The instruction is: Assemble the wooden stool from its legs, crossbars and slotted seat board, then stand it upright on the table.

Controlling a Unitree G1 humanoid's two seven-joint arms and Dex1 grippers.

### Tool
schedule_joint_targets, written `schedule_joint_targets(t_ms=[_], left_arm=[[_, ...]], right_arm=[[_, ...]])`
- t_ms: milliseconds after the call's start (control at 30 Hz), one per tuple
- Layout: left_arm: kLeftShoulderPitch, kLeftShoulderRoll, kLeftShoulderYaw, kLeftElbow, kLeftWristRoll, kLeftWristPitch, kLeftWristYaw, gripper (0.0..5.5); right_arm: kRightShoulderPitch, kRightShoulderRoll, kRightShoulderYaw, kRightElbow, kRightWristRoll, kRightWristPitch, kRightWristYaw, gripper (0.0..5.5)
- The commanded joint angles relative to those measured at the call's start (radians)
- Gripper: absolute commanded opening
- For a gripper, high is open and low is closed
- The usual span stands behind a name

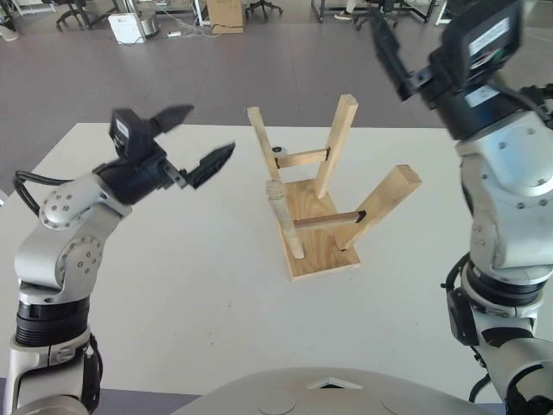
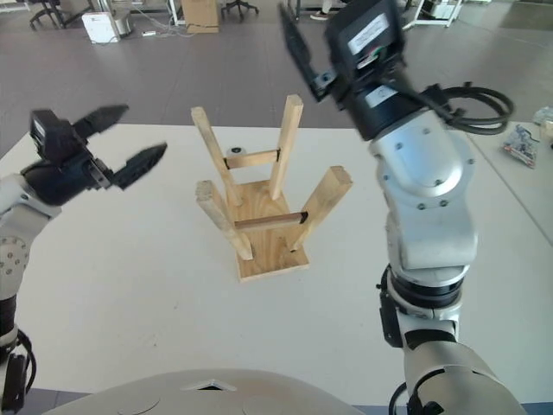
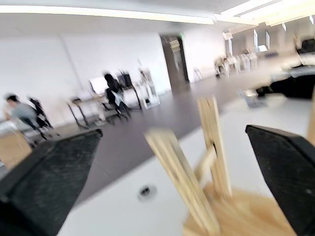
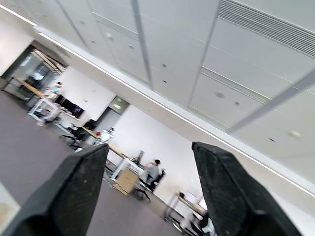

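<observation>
The wooden stool (image 1: 321,246) rests upside down in the middle of the table, its seat board flat on the top. Its legs (image 1: 337,143) point up and lean outward. Two crossbars (image 1: 302,158) link pairs of legs. My left gripper (image 1: 212,130) hovers to the left of the stool, above the table, open and pointing at the legs. The left wrist view has a leg (image 3: 182,182) between its spread fingers (image 3: 44,182). My right gripper (image 4: 151,146) is raised high at the right, part open and aimed at the ceiling with nothing in it.
The white table (image 1: 173,285) has bare room left of and in front of the stool. A small packet (image 2: 521,143) lies near its far right edge. Beyond the far edge is open floor with office chairs and a cardboard box (image 1: 225,13).
</observation>
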Motion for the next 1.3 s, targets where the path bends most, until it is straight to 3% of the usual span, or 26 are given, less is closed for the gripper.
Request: schedule_joint_targets(t_ms=[33,167,300,367,633,733,800,900,1000,1100,1300], left_arm=[[-0.117,-0.079,-0.009,-0.191,-0.115,0.086,0.204,5.38],[-0.073,-0.343,-0.196,-0.374,-0.217,0.114,0.509,5.38],[0.229,-0.296,-0.435,-0.276,-0.133,0.423,0.691,5.38],[0.315,-0.291,-0.486,-0.228,-0.076,0.426,0.695,5.38],[0.22,-0.345,-0.424,-0.191,-0.053,0.37,0.702,5.38],[0.091,-0.357,-0.326,-0.24,-0.152,0.337,0.703,5.38],[-0.046,-0.362,-0.201,-0.282,-0.332,0.251,0.697,5.38],[-0.174,-0.421,-0.054,-0.318,-0.389,0.084,0.75,5.38],[-0.079,-0.456,-0.056,-0.405,-0.322,0.038,0.797,5.38],[0.119,-0.417,-0.079,-0.448,-0.081,0.047,0.838,5.38],[0.393,-0.439,-0.197,-0.481,0.153,0.142,0.922,5.38]], right_arm=[[0.113,0.035,-0.149,-0.042,0.043,0.063,-0.047,3.16],[0.306,0.259,-0.115,-0.119,0.148,0.162,-0.146,3.16],[0.616,0.343,0.078,-0.074,0.179,0.207,-0.16,3.16],[0.654,0.339,0.106,-0.057,0.173,0.2,-0.167,3.16],[0.594,0.331,0.102,-0.047,0.174,0.17,-0.176,3.16],[0.517,0.544,-0.074,-0.067,0.516,0.211,-0.225,3.16],[0.48,0.545,-0.172,-0.073,0.826,0.201,-0.233,3.16],[0.422,0.478,-0.281,-0.052,1.227,0.098,-0.35,3.16],[0.431,0.387,-0.35,-0.031,1.398,0.031,-0.398,3.16],[0.445,0.287,-0.408,0.005,1.482,-0.031,-0.442,3.16],[0.55,0.196,-0.36,0.045,1.348,-0.072,-0.452,3.16]])
